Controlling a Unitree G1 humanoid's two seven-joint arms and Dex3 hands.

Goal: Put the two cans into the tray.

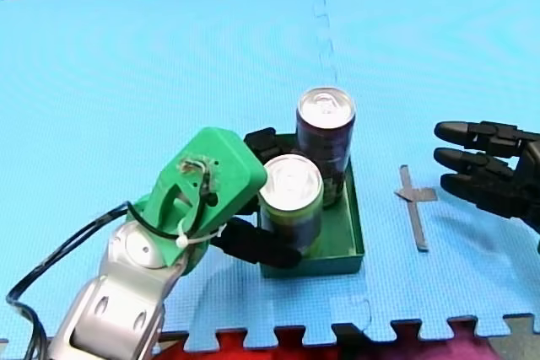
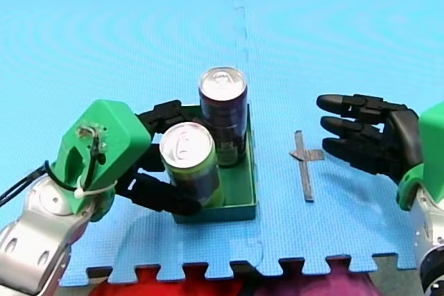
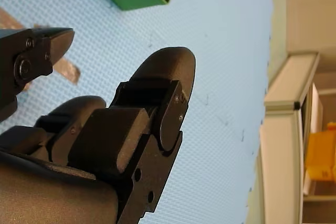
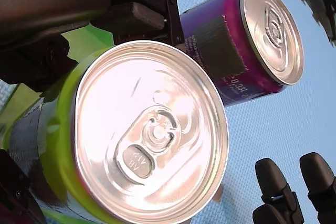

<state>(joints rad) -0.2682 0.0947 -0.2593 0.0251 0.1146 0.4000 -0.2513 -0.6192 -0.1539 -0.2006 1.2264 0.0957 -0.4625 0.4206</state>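
Head views show a blue foam mat (image 1: 169,82) covering the work surface, with a green tray (image 2: 222,211) lying near its front edge. The left hand (image 2: 146,161) reaches in from the tray's left side, black fingers (image 2: 163,200) clamped around the green can (image 2: 191,164). This can stands with its base inside the near part of the tray; whether it rests on the tray floor cannot be told. The right hand (image 2: 368,140) holds nothing and hovers over the mat, well right of the tray. The purple can (image 2: 223,112) stands upright in the tray's far part, just behind the green can. A grey tape cross (image 2: 305,164) lies on the mat between the tray and the right hand.
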